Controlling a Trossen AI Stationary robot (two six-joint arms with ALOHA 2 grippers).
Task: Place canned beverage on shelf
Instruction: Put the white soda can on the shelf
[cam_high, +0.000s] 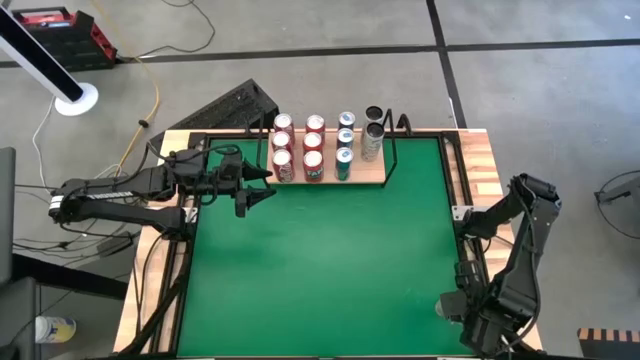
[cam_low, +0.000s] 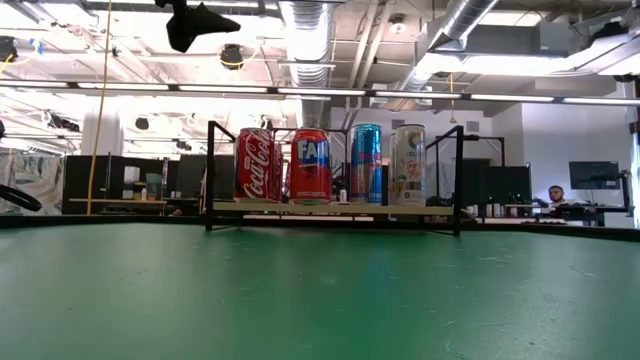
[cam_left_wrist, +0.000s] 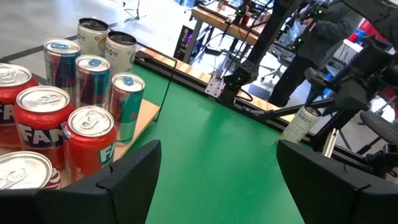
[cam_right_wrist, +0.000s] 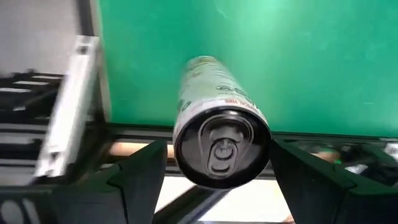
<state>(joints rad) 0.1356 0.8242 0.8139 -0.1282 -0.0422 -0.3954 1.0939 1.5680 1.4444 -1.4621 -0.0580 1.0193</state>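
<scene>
The shelf (cam_high: 365, 176), a light-wood board with black wire ends, lies at the table's far middle. On it stand several cans: red ones (cam_high: 283, 165), teal ones (cam_high: 344, 165) and pale ones (cam_high: 372, 140). My left gripper (cam_high: 265, 186) hovers level by the shelf's left end, open and empty (cam_left_wrist: 217, 146). A pale can (cam_left_wrist: 300, 124) stands at the green top's right edge, toward the near corner. My right gripper (cam_high: 450, 303) points down over it, open, one finger on either side of the can's black top (cam_right_wrist: 221, 146). My right gripper stands from above around the can's top end (cam_right_wrist: 186, 118). A thin gap shows at one finger (cam_right_wrist: 146, 168). Whether the other finger (cam_right_wrist: 292, 168) touches the can I cannot tell.
Black rails (cam_right_wrist: 87, 74) and light-wood strips (cam_high: 480, 170) edge the green top. The middle of the table (cam_high: 320, 270) is bare green. The shelf's wire ends (cam_high: 395, 150) rise above the board. A person in dark clothes (cam_left_wrist: 311, 37) stands beyond the table's right side.
</scene>
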